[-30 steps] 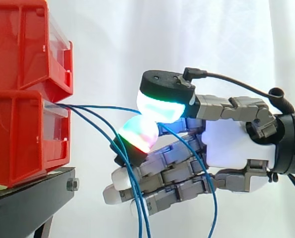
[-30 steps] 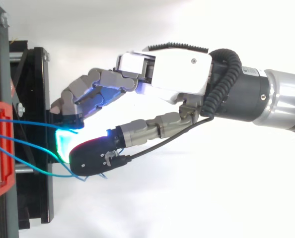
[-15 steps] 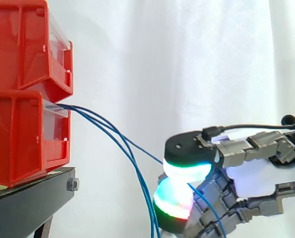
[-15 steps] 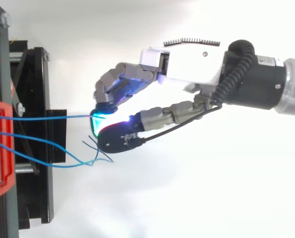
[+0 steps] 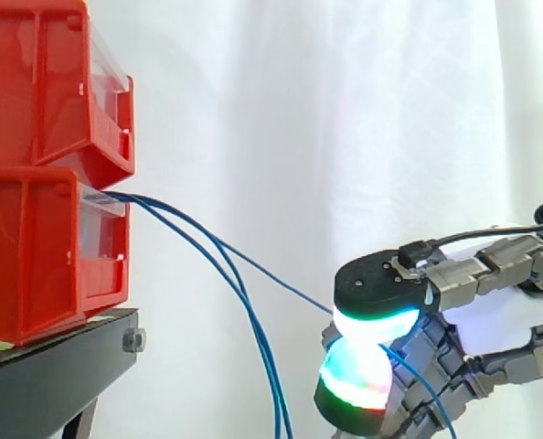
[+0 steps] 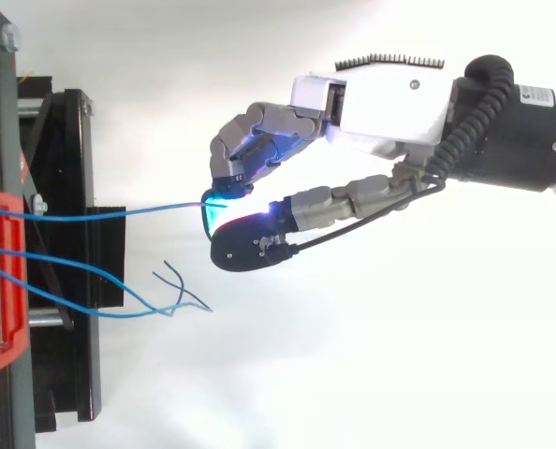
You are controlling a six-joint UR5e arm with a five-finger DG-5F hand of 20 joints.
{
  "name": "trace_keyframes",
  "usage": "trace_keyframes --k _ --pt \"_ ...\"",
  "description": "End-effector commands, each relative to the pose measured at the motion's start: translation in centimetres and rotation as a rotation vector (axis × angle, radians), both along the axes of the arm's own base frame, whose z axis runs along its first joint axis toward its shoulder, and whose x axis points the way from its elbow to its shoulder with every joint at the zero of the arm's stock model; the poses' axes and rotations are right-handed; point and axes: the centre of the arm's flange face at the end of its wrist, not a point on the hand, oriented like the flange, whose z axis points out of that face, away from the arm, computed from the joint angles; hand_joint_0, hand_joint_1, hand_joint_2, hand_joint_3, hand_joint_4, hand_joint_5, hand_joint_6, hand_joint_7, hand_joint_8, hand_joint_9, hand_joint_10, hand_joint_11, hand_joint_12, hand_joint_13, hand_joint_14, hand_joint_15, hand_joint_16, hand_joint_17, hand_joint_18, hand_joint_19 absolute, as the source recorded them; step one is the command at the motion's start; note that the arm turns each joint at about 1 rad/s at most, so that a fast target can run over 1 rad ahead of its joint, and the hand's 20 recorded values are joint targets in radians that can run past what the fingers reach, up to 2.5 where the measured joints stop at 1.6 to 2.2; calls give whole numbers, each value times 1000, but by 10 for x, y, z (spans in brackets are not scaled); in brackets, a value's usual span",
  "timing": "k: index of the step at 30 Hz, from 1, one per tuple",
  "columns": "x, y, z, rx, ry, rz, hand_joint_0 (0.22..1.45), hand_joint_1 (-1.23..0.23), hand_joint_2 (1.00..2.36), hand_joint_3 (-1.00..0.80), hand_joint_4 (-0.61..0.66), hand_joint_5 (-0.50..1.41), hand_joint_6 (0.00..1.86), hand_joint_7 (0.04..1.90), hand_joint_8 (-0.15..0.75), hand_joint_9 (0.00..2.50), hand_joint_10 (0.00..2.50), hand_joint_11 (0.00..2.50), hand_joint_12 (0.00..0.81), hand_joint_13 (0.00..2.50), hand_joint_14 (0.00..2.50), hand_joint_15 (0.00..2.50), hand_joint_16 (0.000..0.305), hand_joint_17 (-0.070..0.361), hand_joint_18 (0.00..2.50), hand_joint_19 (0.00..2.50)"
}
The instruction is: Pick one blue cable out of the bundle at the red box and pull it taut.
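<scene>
The hand [image 6: 390,103] hangs out in the open in front of the white curtain [image 5: 299,110], well apart from the front edge of the black stand [image 5: 52,375] that carries the stacked red boxes. Its fingers [image 5: 377,293] are closed in a pinch. Two glowing pads press together tip to tip, with one blue cable [image 6: 119,211] caught between them, and the others curl in underneath, holding nothing that I can make out. That cable leaves the open front of the lower red box [image 5: 34,256] and runs to the pinch in a nearly straight line, level from above and sloping downward in the side view. Its spare end trails on below the hand. The two other cables [image 6: 63,265] from the same box droop off the stand's front edge, and their free ends curl loose below and to the side of the held one, clear of the fingers. Singling out one cable therefore looks done, and the pull looks mostly done. A slight bend near the box suggests a little slack remains, so drawing the hand a touch farther from the box should finish it, provided the pinch does not slip.
</scene>
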Motion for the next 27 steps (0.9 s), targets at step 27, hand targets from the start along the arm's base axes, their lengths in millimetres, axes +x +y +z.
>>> trace_keyframes --k 27 --pt "34 13 27 21 -307 11 609 -779 1015 -183 295 -167 886 957 377 692 12 564 405 371 7 195 58 130 443 240"
